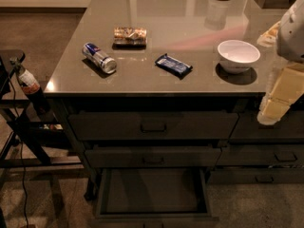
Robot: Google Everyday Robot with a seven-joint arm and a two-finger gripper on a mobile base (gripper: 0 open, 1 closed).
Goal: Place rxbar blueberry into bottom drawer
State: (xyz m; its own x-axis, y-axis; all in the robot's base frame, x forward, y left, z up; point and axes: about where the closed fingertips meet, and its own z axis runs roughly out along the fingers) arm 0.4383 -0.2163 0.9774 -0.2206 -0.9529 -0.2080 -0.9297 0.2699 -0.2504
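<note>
Pale cream pincer [277, 101] hangs at the right edge beside the cabinet front; apart or together, I cannot tell. Pulled-out wide dark bottom drawer [154, 191] shows a flat matte floor. Flat dark blue glossy rxbar blueberry [174, 65] lies on the smooth grey countertop [190, 18], between a round white bowl [238, 55] and a blue-silver can [99, 58] lying on its side.

Rxbar blueberry [174, 64]: small flat bar, dark blue glossy wrapper, pale markings; lies flat on countertop [142, 82] near front edge, turned diagonal. Bottom drawer [152, 193]: lowest in cabinet, pulled open, dark flat floor showing, below bar's stretch of counter. Gripper [274, 106]: pale, at right edge, well apart from bar.
</note>
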